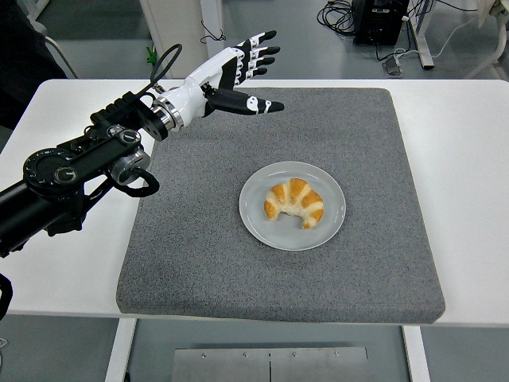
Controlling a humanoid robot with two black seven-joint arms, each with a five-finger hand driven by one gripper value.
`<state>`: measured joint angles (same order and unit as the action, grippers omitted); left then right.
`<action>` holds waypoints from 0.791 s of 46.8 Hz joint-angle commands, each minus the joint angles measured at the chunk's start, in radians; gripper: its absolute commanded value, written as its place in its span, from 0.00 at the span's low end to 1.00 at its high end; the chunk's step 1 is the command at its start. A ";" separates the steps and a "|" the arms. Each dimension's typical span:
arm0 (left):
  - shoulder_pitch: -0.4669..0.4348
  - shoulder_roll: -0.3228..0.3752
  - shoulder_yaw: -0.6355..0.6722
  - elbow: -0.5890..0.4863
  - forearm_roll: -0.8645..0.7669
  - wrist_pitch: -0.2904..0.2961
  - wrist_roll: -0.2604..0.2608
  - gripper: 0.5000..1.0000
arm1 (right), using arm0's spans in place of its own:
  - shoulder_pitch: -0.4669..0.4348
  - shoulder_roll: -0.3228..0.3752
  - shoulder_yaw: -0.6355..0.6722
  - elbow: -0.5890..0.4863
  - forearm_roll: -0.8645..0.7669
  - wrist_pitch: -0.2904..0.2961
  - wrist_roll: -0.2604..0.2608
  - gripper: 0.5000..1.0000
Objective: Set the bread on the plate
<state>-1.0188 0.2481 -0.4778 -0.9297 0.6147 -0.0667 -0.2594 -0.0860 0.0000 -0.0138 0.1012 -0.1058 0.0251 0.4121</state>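
Head view: croissant (295,202) arches across plate (258,225), tips nearward; left hand (231,76) spread, empty.

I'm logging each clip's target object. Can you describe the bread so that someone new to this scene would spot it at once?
Start at the white table and find the square grey felt-like mat covering its middle. Right of the mat's centre sits a round pale grey plate, and the bread lies on it. It is a golden-brown curved croissant with paler stripes, the only food in view.
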 commanded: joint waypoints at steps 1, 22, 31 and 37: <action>-0.001 -0.004 -0.015 0.035 -0.045 0.002 0.000 0.95 | 0.000 0.000 -0.002 0.000 0.000 0.001 0.001 1.00; -0.012 -0.125 -0.123 0.307 -0.299 0.027 -0.029 0.95 | 0.000 0.000 0.000 0.000 0.000 0.001 -0.001 1.00; -0.009 -0.162 -0.160 0.399 -0.404 0.027 -0.092 0.95 | -0.001 0.000 0.000 0.000 0.000 -0.001 -0.001 1.00; -0.003 -0.190 -0.165 0.440 -0.447 0.027 -0.099 0.95 | 0.000 0.000 0.000 0.000 0.000 0.001 0.001 1.00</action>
<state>-1.0238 0.0700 -0.6405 -0.5064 0.1820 -0.0395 -0.3544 -0.0860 0.0000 -0.0141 0.1014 -0.1058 0.0253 0.4119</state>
